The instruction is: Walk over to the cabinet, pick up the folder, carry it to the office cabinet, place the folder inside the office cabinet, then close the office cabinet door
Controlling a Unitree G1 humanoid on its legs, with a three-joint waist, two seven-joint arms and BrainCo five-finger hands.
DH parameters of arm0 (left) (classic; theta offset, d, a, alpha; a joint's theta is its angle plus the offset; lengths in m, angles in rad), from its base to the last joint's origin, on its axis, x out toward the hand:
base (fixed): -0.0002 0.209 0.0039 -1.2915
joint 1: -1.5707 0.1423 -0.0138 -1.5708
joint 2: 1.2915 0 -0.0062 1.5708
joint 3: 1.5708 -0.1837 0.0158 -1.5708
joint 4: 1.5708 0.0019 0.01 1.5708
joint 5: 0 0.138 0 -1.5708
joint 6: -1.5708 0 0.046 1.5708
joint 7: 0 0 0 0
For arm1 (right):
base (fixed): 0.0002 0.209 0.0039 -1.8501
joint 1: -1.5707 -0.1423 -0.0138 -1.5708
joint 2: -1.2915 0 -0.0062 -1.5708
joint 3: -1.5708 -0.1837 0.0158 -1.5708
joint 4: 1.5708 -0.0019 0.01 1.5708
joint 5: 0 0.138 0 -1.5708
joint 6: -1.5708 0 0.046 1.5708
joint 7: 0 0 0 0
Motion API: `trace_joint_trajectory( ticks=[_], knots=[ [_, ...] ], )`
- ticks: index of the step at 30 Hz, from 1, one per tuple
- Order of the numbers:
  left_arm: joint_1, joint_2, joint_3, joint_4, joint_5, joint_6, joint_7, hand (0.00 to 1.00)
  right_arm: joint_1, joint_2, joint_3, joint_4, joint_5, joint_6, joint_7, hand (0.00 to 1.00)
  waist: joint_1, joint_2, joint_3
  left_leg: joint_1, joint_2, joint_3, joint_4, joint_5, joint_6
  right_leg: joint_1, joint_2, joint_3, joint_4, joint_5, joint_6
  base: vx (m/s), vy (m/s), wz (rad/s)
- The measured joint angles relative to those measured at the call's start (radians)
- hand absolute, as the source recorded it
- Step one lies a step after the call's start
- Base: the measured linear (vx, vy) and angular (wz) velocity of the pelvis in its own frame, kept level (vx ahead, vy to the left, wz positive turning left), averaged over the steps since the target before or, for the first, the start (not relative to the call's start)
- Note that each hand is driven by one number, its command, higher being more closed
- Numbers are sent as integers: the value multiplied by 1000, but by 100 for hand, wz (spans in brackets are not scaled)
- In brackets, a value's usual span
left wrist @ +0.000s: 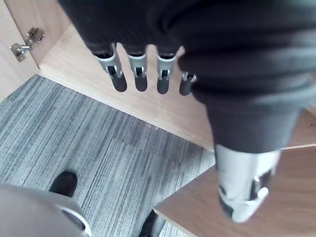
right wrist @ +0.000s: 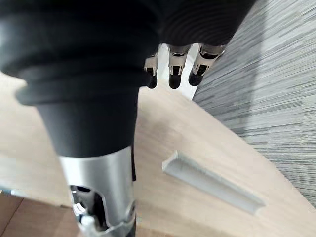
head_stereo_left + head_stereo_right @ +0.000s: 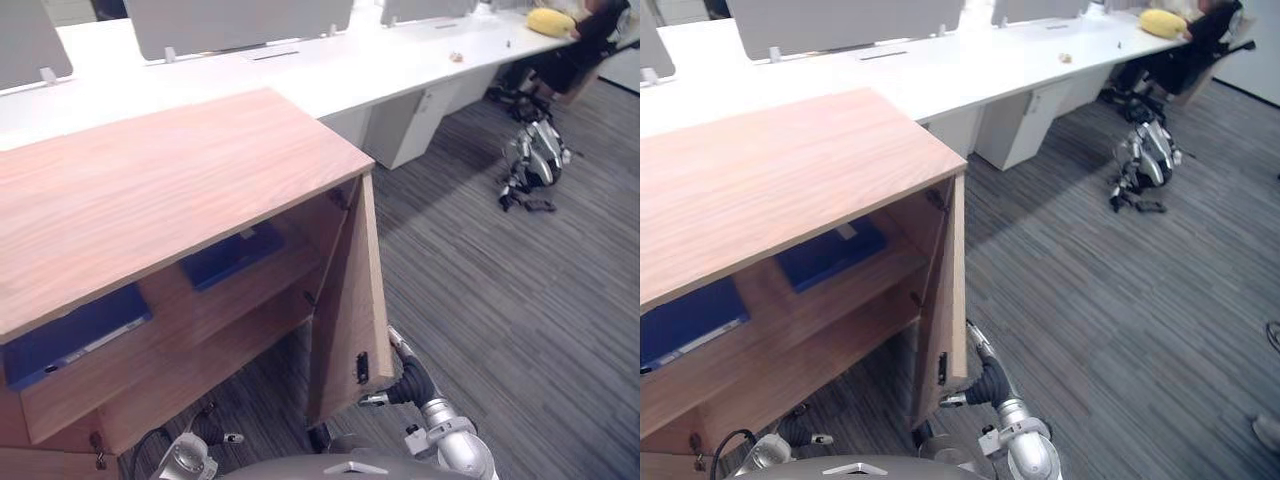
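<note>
Grey carpet (image 3: 500, 300), right hand (image 3: 408, 380) beside cabinet door (image 3: 350, 300)

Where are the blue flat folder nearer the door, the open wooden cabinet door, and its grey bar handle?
blue flat folder (image 3: 235, 257): left eye view, cover.
open wooden cabinet door (image 3: 345, 300): left eye view, broad face.
grey bar handle (image 2: 212, 182): right wrist view, midpoint.

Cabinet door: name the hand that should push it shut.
Right. The right hand hangs open at the outer face of the open door, near its handle. The left hand is low on the door's inner side, before the cabinet opening.
</note>
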State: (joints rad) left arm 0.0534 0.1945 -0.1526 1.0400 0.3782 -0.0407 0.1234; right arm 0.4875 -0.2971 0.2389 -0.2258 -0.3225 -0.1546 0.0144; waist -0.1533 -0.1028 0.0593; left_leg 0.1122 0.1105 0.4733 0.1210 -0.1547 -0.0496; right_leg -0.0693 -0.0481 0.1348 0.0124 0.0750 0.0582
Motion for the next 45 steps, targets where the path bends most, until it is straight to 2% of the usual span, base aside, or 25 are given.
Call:
trace_joint_trajectory(
  ticks=[3, 5, 8, 10, 17, 21, 25, 37, 45],
  knots=[
    [0, 6, -2, 0, 0, 1, 1, 0, -43, -15, 29, 12, 1, 0, -1, 0, 25, -7, -4, -14, -4, -32, -1, 3, 4, 1, -10, -32, 6, -7, 9, 16, 8, 32],
    [-2, 5, -2, -1, 0, 1, 1, 0, -95, -33, 43, 44, 5, 0, -2, 0, 28, -5, -4, -34, -14, -65, -3, 9, 13, 2, -23, -64, 6, -12, 15, 9, 13, 47],
    [-3, 5, 6, -5, -1, 1, 4, 0, -204, -34, 61, 145, 24, 2, -7, 0, 50, -1, -5, -59, -27, -114, -5, 19, 24, 5, -38, -108, 6, -17, 22, -4, 12, 50],
    [-3, 5, 19, -6, -1, 1, 5, 0, -257, -35, 64, 201, 46, 3, -20, 0, 69, 1, -5, -76, -42, -155, -26, 42, 31, 4, -55, -148, 5, -20, 27, -20, 5, 54],
    [10, 2, 61, -7, -24, 10, 15, 0, -374, -55, 42, 336, 51, 15, -69, 0, 98, 8, -3, -102, -86, -280, -101, 112, 51, 17, -95, -260, 9, -34, 42, -31, 15, 58],
    [38, 0, 80, -7, -32, 18, 17, 0, -409, -68, 21, 425, 53, 29, -85, 0, 128, 31, -6, -96, -102, -320, -147, 147, 59, 26, -108, -296, 9, -38, 47, -21, 22, 31],
    [57, -1, 94, -7, -52, 20, 18, 0, -437, -57, 0, 516, 53, 32, -90, 0, 142, 35, -6, -90, -104, -345, -179, 172, 58, 33, -107, -318, 9, -42, 48, -25, -4, 20],
    [71, -23, 113, -7, -65, 20, 30, 0, -387, 84, -65, 764, 58, 54, -91, 0, 142, 53, -1, -73, -103, -359, -206, 187, 56, 48, -104, -327, 8, -49, 45, -14, -2, 3],
    [70, -36, 123, -6, -77, 20, 44, 0, -349, 140, -129, 920, 59, 61, -93, 0, 138, 57, 4, -72, -99, -337, -206, 183, 51, 44, -99, -303, 8, -50, 42, -12, 1, -6]
  ],
)
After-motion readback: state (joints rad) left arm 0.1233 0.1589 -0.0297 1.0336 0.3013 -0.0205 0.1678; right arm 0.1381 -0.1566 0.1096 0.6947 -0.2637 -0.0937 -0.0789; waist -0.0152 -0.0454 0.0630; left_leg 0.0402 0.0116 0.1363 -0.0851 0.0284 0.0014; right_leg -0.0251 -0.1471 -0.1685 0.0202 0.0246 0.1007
